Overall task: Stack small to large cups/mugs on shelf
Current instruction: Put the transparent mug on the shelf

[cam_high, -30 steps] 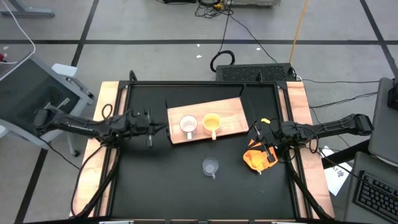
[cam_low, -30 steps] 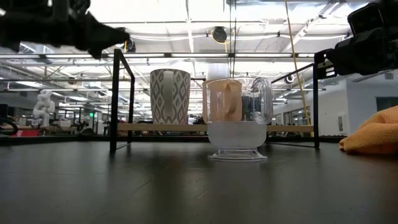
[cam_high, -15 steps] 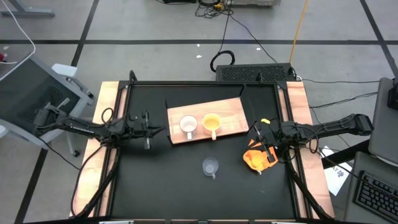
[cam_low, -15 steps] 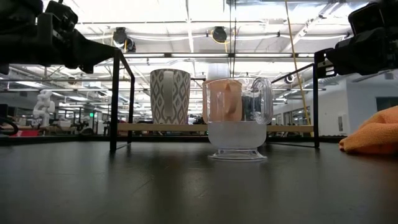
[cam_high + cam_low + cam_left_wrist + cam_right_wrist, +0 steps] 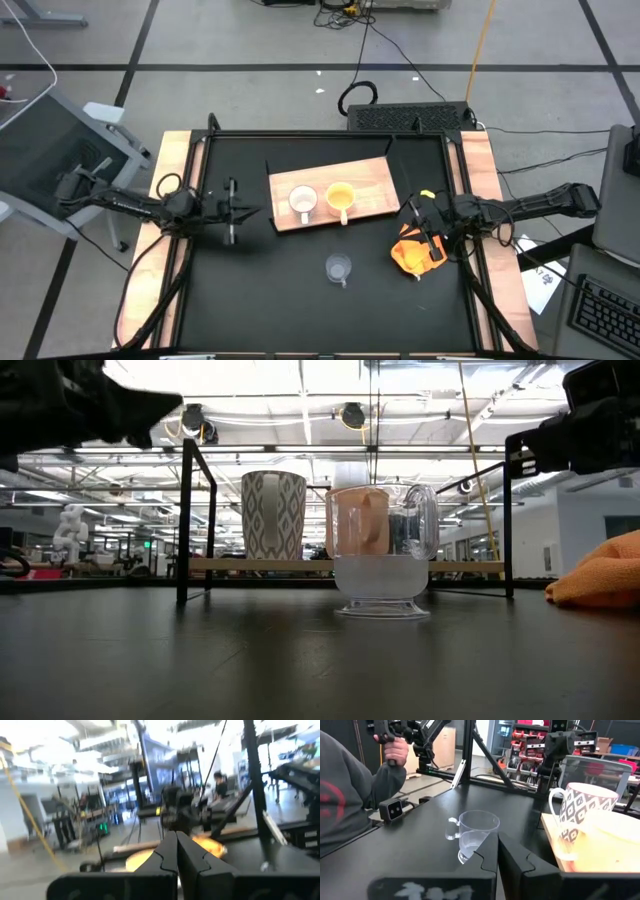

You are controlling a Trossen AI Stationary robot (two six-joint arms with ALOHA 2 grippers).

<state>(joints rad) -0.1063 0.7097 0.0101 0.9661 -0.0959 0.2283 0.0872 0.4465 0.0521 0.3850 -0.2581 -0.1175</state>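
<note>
left gripper [image 5: 235, 210] drawn back from the shelf [image 5: 370, 180], fingers together, right gripper [image 5: 412, 213] closed over orange cloth [image 5: 412, 255], clear glass cup [image 5: 338, 268] on tabletop

The wooden board [image 5: 334, 193] lies across the far middle of the black table [image 5: 250, 290]. On its near edge the white patterned mug [image 5: 302, 204] and the yellow mug [image 5: 340, 198] stand side by side with only a narrow gap between them. The clear glass cup [image 5: 338, 268] stands alone, well in front of the board, with bare table on all its sides. The orange cloth [image 5: 412, 255] occupies the right side, under the right gripper [image 5: 414, 217]. The left gripper [image 5: 243, 211] hangs left of the board, fingers closed together.
</note>
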